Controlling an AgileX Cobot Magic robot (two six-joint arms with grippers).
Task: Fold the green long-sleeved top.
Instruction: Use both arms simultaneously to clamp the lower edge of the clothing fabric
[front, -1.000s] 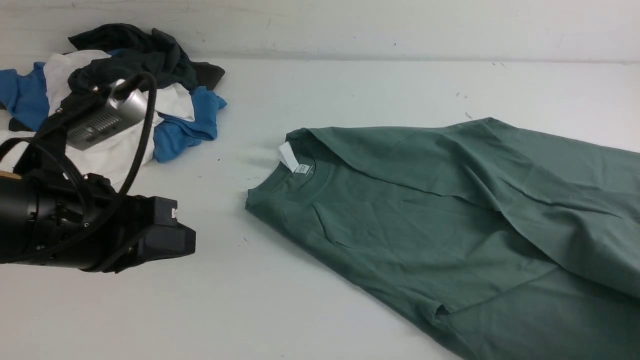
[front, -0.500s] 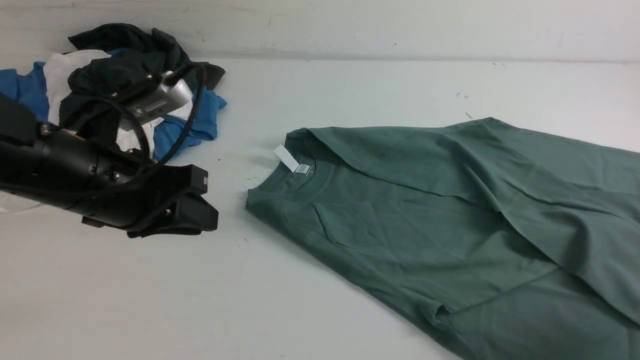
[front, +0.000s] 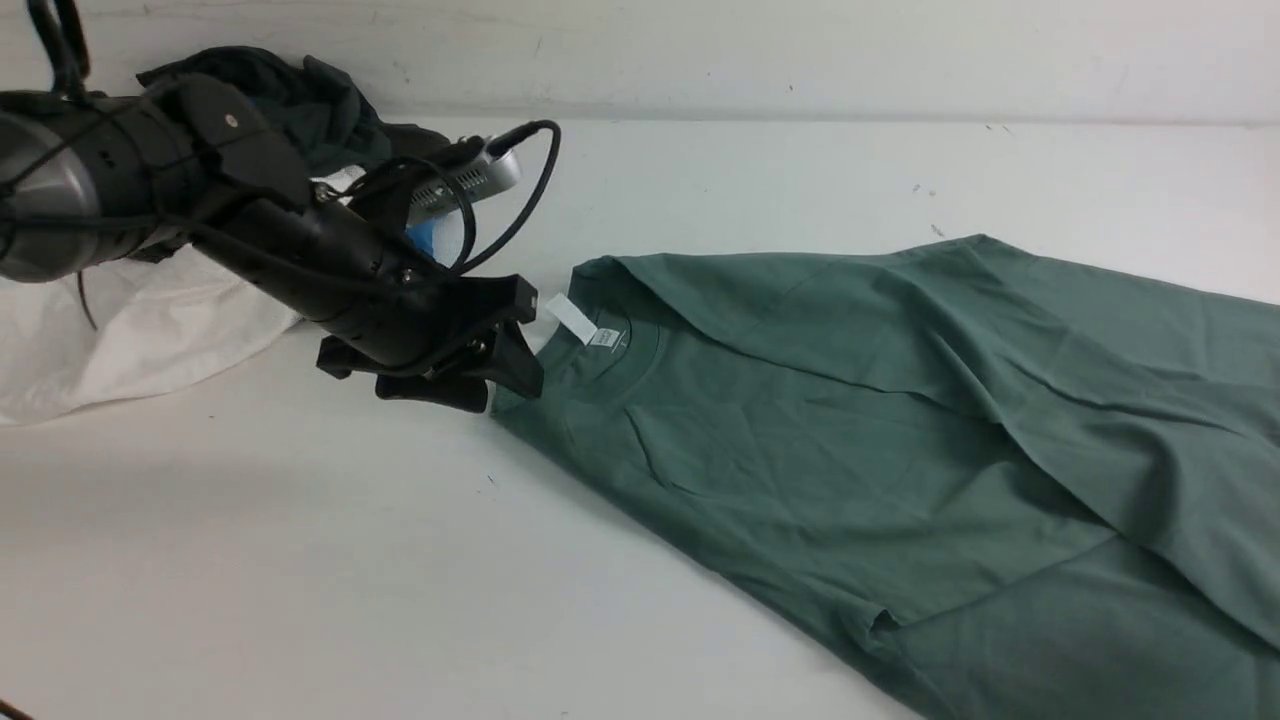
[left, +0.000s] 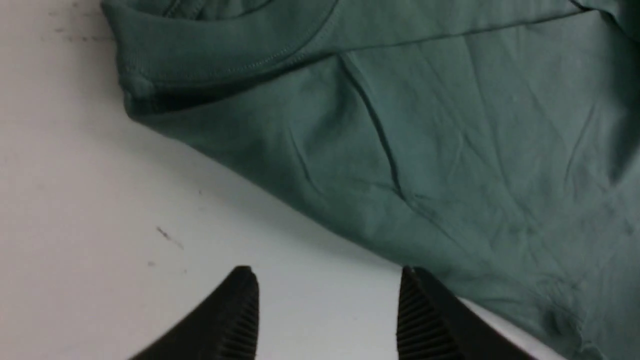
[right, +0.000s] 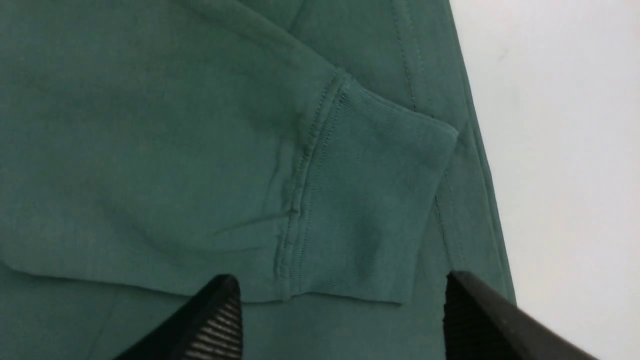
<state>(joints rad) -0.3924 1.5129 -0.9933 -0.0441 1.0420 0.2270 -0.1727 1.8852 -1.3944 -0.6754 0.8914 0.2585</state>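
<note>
The left gripper (front: 520, 342) hovered with its jaws spread and nothing between them. Bare white table (front: 300, 560) lay under the gap. The green long-sleeved top (front: 850, 430) lay flat on the table just ahead of its fingertips, with the collar (left: 225, 55) and white neck tag (front: 575, 318) nearest them. A pile of white, blue and dark garments (front: 130, 330) sat behind this gripper. The right gripper (right: 340, 285) was also spread and empty, above the top, with a ribbed cuff (right: 370, 200) just ahead of its fingers.
</note>
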